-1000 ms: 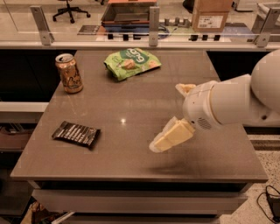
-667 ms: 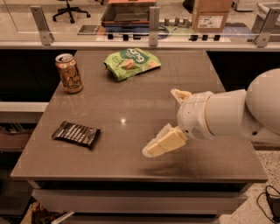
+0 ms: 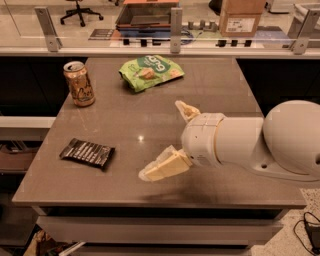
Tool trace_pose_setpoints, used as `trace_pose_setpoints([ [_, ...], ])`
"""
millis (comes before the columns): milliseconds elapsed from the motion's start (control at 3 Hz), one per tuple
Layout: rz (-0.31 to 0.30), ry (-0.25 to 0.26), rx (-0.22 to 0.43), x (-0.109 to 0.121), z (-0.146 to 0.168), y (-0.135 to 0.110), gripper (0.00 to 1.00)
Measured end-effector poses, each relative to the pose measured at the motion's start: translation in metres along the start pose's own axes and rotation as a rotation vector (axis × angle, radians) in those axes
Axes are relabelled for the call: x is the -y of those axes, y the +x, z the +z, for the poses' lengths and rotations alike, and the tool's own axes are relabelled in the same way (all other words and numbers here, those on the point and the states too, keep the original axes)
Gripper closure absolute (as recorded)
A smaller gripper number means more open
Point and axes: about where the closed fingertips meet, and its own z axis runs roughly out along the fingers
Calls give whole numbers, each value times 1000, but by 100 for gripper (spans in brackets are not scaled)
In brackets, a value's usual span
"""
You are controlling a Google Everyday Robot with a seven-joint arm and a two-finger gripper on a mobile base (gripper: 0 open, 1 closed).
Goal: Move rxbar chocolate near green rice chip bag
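Dark brown rxbar chocolate [image 3: 87, 152] with pale stripes on a grey-brown surface [image 3: 215, 80]. Light green rice chip bag [image 3: 150, 71], white lettering. Cream-coloured gripper [image 3: 160, 140] above the surface's front right.

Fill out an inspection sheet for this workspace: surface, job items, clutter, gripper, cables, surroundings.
Surface: table, grey-brown, glossy.
Job's things: rxbar chocolate lies flat at front left; green rice chip bag lies at rear centre, well apart from it.
Clutter: drink can, upright, rear left.
Grippers: gripper open, empty, above the table's front centre, right of the bar.
Cables: dark cable on the floor, lower right.
Surroundings: cardboard box and office chair beyond the table.
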Motion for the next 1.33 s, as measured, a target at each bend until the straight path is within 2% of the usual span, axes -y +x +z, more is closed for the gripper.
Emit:
trace_pose_setpoints([
  [667, 10, -15, 14, 3, 8, 2, 0],
  [1333, 32, -96, 43, -1, 42, 9, 0],
])
